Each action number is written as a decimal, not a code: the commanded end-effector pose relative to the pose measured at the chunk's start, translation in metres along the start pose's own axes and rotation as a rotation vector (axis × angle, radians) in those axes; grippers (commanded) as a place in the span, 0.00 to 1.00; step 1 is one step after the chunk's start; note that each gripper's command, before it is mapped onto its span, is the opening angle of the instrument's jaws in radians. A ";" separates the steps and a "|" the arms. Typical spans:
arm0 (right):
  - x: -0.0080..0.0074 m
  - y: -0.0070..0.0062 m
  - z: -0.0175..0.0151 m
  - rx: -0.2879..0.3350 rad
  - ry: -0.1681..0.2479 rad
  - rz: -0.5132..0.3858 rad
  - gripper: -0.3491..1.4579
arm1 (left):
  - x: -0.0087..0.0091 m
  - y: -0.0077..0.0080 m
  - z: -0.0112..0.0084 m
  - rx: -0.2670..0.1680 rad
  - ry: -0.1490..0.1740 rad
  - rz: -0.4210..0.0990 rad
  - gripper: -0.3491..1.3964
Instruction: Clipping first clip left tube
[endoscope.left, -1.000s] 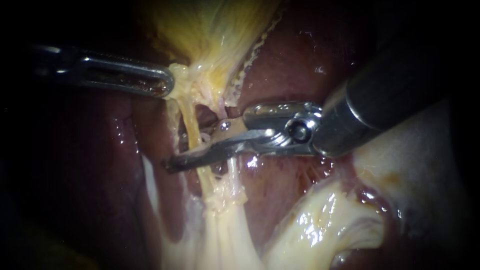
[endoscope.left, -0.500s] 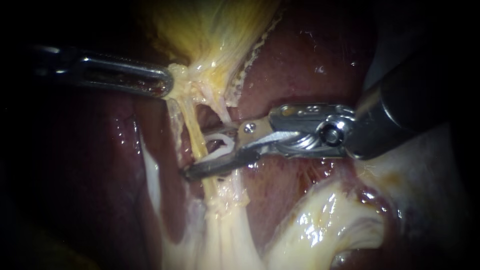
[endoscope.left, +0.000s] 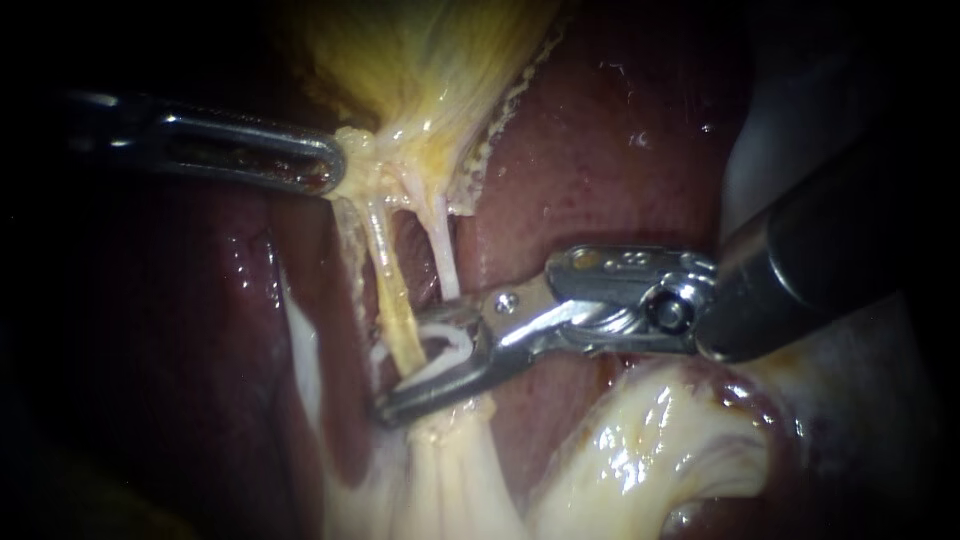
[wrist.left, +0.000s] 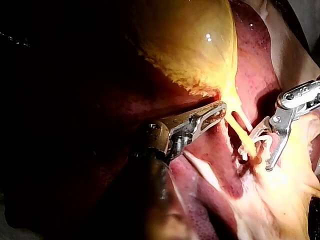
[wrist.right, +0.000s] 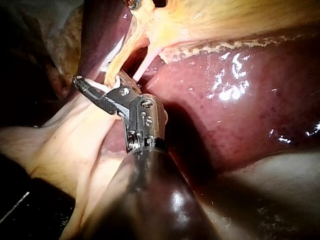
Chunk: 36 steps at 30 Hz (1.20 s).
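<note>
Endoscope view. Left instrument (endoscope.left: 335, 165) enters from the left. Its jaws are clamped on the pale tissue where the gallbladder (endoscope.left: 420, 60) narrows, and they hold it taut against the liver (endoscope.left: 600, 150).

2 tubes run down from that point: the left tube (endoscope.left: 385, 265), yellow, and the right tube (endoscope.left: 445, 255), whiter and thinner. Both are bare along their middle and merge into pale fatty tissue below.

Right instrument (endoscope.left: 405, 365) enters from the right. Its jaws stand apart but carry an open white clip (endoscope.left: 450, 345), with 1 leg against each jaw. The left tube crosses the mouth of the clip at its lower bare stretch, just above the fatty tissue. The right tube passes just beside the upper jaw. I cannot tell whether it is fully clear.

Handling, by judgement:
- The tube looks soft, wet and thin, and it is strung under tension. It probably slips easily and tears if it is dragged sideways.
- The best place to take it is the bare span, square across, with the whole width inside the clip and the jaw tips showing past the far side.
- The right tube should stay outside the clip before it is closed.
</note>
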 end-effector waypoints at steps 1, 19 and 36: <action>-0.0002 0.0000 0.0001 0.036 0.008 0.000 0.47 | 0.0000 0.0000 0.0000 0.000 0.000 0.000 0.00; -0.0033 -0.0013 0.0017 0.151 -0.021 -0.018 0.40 | 0.0000 0.0000 0.0000 -0.001 0.000 0.000 0.00; -0.0029 0.0002 0.0017 0.018 0.060 0.126 0.00 | 0.0000 0.0000 0.0001 0.000 0.000 0.000 0.00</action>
